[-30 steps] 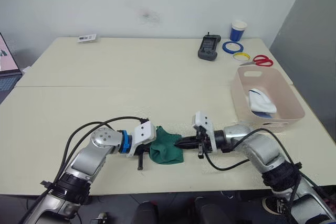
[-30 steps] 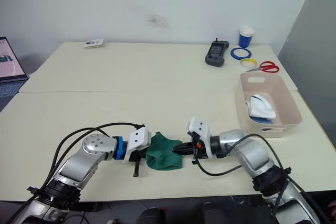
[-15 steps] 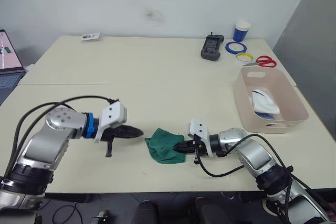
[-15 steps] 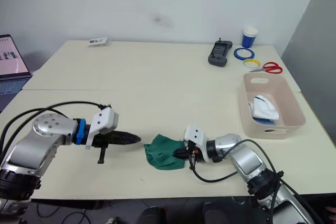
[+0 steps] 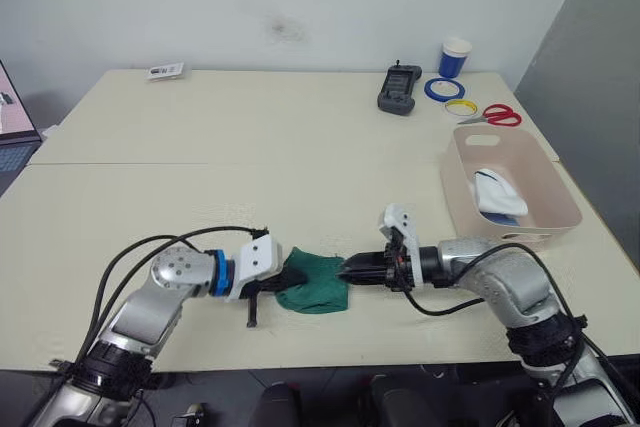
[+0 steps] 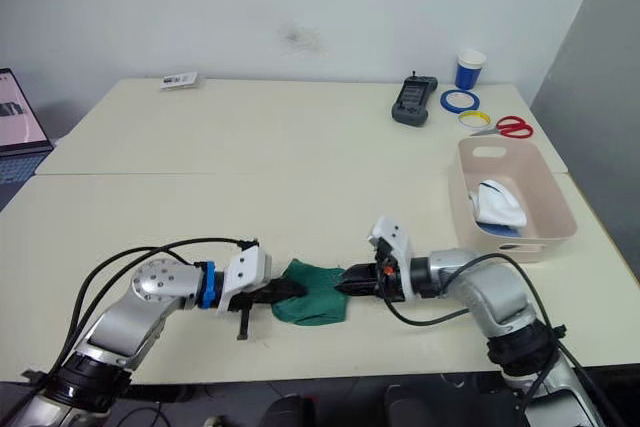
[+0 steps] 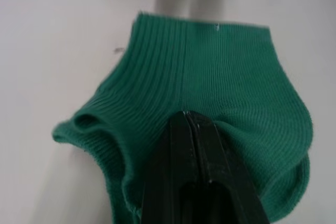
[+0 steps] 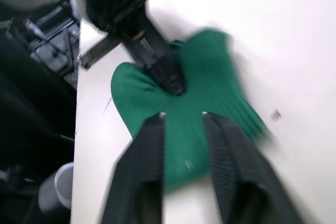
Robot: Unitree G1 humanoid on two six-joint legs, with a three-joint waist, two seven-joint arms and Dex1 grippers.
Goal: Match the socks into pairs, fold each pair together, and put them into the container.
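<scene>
Green folded socks [image 5: 315, 283] lie on the tabletop [image 5: 300, 167] near its front edge. Your left gripper [image 5: 290, 278], clear of them half a second ago, is back, fingers pressed together into the fabric. Your right gripper [image 5: 349, 269] now has fingers spread. No writing is readable.

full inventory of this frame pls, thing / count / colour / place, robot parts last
green socks: one bundle, count inside unclear, dark green, near table edge, between the grippers
container: 1, pale pink, table's right side
white sock: at least 1, white, inside the container, with some light blue beneath
paper cup: 1, blue and white, far right corner
tape rings: 2, blue and yellow, beside the cup
scissors: 1, red handles, behind the container
handheld device: 1, dark grey, far right
card: 1, white, far left
table: 1, cream
left gripper: shut, pressing on the bundle
right gripper: open, at the bundle's right edge
</scene>
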